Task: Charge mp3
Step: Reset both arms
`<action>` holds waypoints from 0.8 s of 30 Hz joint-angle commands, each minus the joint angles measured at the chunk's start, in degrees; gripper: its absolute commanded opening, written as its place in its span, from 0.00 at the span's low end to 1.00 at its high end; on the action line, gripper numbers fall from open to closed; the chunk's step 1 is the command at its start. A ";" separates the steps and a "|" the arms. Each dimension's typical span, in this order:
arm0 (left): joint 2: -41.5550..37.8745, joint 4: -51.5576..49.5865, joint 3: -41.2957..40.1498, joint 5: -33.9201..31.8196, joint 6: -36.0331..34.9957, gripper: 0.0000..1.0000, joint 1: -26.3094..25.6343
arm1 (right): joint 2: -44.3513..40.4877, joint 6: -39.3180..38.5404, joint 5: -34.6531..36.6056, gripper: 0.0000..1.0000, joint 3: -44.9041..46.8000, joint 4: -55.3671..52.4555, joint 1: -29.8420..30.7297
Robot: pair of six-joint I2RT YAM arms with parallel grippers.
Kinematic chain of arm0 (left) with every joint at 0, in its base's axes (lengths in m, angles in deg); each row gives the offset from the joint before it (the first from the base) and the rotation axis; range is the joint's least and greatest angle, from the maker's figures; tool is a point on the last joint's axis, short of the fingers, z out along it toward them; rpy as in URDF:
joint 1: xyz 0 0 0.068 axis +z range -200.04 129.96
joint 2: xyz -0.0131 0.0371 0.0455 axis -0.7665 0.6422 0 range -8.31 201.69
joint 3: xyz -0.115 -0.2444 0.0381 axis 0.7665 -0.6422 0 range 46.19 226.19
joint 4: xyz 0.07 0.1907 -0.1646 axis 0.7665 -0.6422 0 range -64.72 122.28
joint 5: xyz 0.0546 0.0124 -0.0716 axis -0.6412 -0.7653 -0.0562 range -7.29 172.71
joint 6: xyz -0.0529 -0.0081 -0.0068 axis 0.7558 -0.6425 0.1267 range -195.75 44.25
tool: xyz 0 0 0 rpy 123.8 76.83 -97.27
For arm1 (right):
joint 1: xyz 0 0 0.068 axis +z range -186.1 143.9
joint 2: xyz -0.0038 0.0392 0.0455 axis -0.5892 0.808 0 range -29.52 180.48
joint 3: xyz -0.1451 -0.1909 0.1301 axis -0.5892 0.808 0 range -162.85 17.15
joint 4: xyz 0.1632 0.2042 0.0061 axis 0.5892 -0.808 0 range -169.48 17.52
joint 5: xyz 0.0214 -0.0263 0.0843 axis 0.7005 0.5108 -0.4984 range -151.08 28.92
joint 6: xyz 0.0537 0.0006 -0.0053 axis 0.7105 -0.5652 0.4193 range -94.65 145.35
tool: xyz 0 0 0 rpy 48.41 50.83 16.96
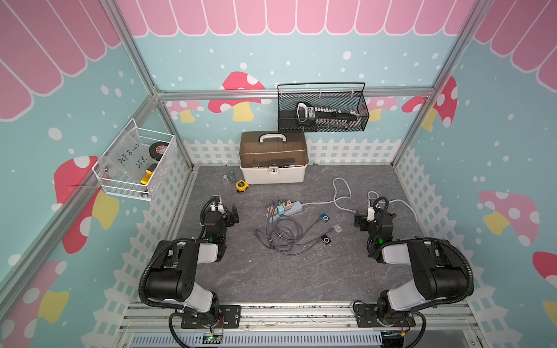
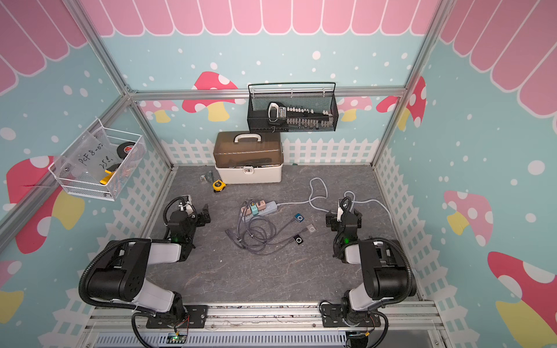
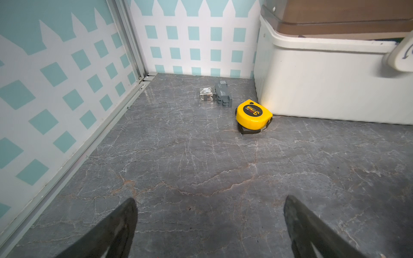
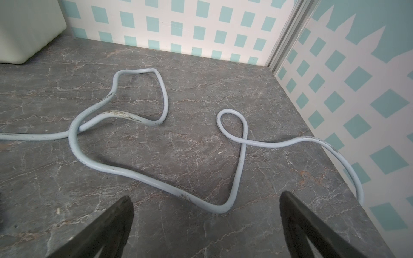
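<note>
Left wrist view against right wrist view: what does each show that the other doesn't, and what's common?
Only the left wrist: a yellow tape measure beside the white case, and two small electrical modules beyond it. Only the right wrist: a pale cable looping over the tabletop. Both: the grey marbled tabletop, part of the white case, fence-patterned walls, and each arm's own open, empty gripper: left gripper, right gripper.

2 top views look down; wrist views hug the tabletop (image 3: 201,167).

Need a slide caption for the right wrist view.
Open right gripper hovers over the pale power cord looped on the grey table.
</note>
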 commanded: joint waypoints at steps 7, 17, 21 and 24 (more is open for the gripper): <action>0.01 1.56 0.55 -0.04 0.90 0.99 0.11 | -0.34 -0.24 -0.38 0.94 -0.53 1.01 -0.17; 0.02 1.58 0.55 -0.01 0.90 0.99 0.11 | -0.12 -0.25 -0.33 1.00 -0.53 1.23 -0.18; 0.01 1.61 0.55 0.05 0.90 0.99 0.11 | -0.13 -0.29 -0.40 1.00 -0.54 1.23 -0.18; 0.01 1.60 0.55 0.05 0.90 0.99 0.11 | -0.04 -0.26 -0.46 1.00 -0.69 1.18 -0.18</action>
